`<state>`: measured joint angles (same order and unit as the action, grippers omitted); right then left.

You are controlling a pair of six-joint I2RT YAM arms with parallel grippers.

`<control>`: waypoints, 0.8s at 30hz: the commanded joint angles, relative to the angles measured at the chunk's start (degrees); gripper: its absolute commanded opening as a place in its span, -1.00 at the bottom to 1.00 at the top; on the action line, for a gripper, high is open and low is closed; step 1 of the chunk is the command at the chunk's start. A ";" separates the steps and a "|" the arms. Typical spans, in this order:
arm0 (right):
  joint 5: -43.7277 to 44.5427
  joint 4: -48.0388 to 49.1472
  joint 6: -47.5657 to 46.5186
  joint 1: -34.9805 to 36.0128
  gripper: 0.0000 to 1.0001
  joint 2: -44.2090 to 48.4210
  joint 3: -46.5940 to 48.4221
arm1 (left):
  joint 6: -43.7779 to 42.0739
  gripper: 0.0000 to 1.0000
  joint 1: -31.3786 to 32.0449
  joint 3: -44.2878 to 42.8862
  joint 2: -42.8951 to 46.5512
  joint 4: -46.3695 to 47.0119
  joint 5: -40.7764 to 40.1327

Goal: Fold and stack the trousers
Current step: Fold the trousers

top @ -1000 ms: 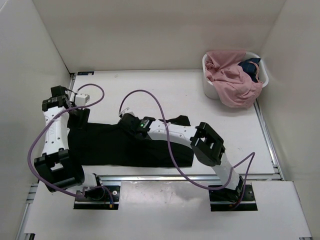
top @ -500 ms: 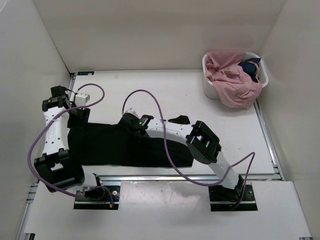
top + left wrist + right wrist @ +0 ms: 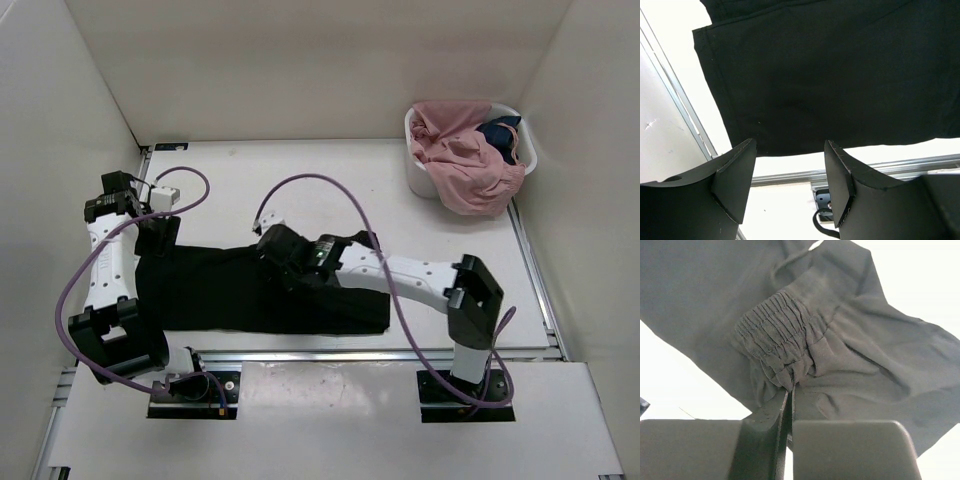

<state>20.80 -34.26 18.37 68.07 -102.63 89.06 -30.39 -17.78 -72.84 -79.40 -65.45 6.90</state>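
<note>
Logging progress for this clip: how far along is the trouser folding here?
Done: the trousers lie in a long flat strip. In hand: right claw shut on their gathered elastic band; left claw open over the strip's left end. Left: further folds and stacking.

The trousers (image 3: pixel 840 75) run off the left wrist view's top — the right arm (image 3: pixel 400 272) covers part overhead.

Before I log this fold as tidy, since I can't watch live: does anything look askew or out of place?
Yes. The trousers' elastic waistband is bunched into a crumpled wad, pinched between the right gripper's shut fingers, not lying flat. Separately, a pink garment hangs over the white basket's rim at the far right.
</note>
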 commanded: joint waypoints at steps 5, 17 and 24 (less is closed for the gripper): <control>-8.30 0.69 -2.37 1.98 -0.95 -12.58 3.31 | -0.55 0.35 -0.24 1.11 0.29 0.85 0.84; -1.91 -0.03 4.02 -0.22 0.98 3.52 0.09 | -0.55 0.40 -0.24 3.40 0.82 3.40 -2.06; -6.19 5.68 20.82 -15.75 0.98 21.40 -27.85 | -0.02 0.40 -0.24 3.40 -0.50 3.93 -2.06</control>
<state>15.70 -29.02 30.46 58.02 -82.98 71.55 -30.76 -17.78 -69.69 -79.55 -62.54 5.10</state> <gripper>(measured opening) 0.987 0.699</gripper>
